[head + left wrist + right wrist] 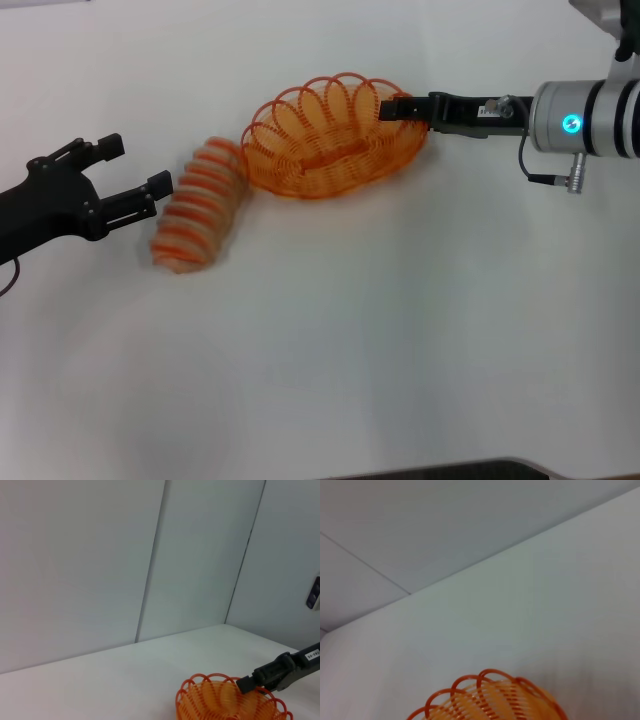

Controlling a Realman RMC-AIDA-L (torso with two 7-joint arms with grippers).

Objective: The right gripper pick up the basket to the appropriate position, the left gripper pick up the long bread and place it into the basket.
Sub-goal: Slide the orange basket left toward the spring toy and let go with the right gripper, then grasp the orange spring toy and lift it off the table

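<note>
Holding still by the long bread (197,206) on the counter (400,340), your left gripper (132,178) is spread apart beside it; straddle its middle squarely. Your right gripper (393,108) is releasing the basket (335,140) rim, just beside the loaf.

Basket (335,140): oval orange wire, scalloped looped rim, translucent-looking, upright on white table, long axis running left-right w/ the right end slightly farther back. Nothing inside. Long bread (197,205): pale tan loaf w/ orange crosswise ridges, segmented, lying flat on table just left of basket, its far end nearly touching basket's left rim, axis angled toward near-left. Contact btw the two can't be confirmed.
</note>
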